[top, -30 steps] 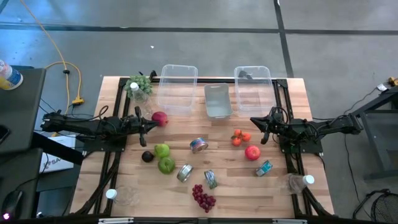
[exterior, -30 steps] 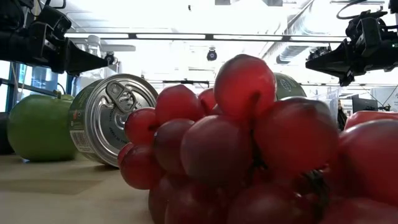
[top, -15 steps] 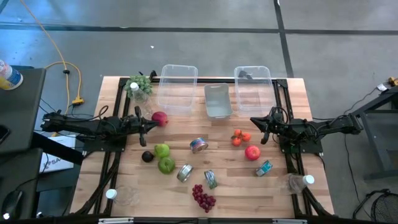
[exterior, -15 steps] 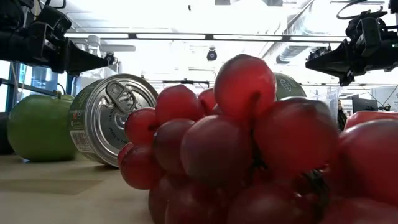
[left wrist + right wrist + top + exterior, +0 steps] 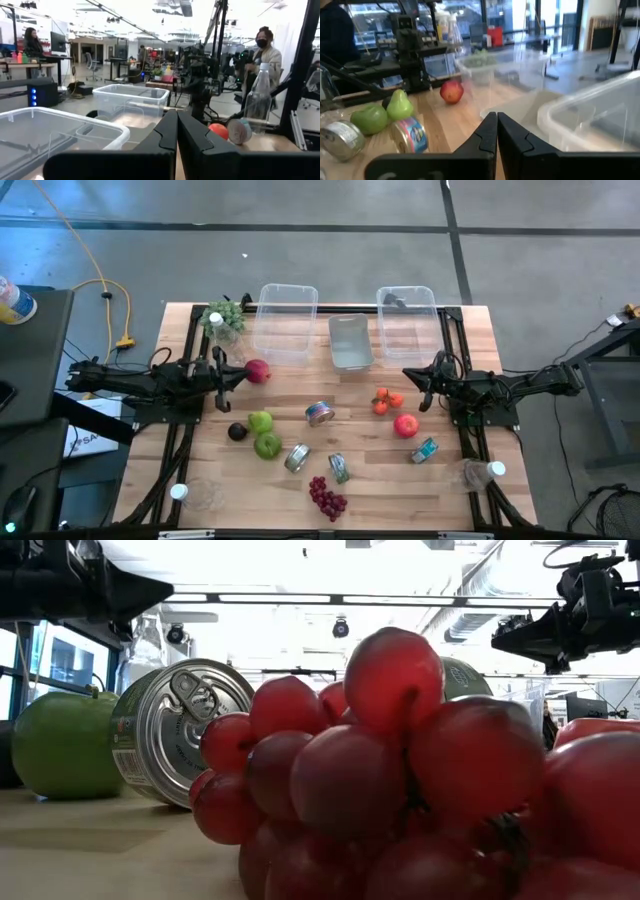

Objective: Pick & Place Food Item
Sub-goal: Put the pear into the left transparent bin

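Observation:
Food lies spread over the wooden table: a red apple [image 5: 257, 370], a green apple, a green pear, small tomatoes [image 5: 386, 400], a red fruit [image 5: 405, 424], red grapes [image 5: 327, 498] [image 5: 400, 770] and green grapes [image 5: 224, 315]. My left gripper [image 5: 238, 372] [image 5: 176, 125] is shut and hangs in the air just left of the red apple. My right gripper [image 5: 406, 374] [image 5: 496, 126] is shut too, raised above the table just right of the tomatoes. In the low view both show high up, the left gripper [image 5: 150, 590] and the right gripper [image 5: 497, 638].
Two clear bins [image 5: 286, 323] [image 5: 350, 342] [image 5: 407, 320] and a grey one stand along the far edge. Several tins [image 5: 319, 413] [image 5: 297, 457] [image 5: 339, 468] [image 5: 424, 450] and a dark fruit [image 5: 237, 431] lie mid-table. Plastic bottles [image 5: 480, 472] [image 5: 195, 494] rest near the front corners. People stand in the room beyond.
My left gripper has risen and shifted a little toward the far edge, closer to the red apple, staying shut. Nothing on the table has moved.

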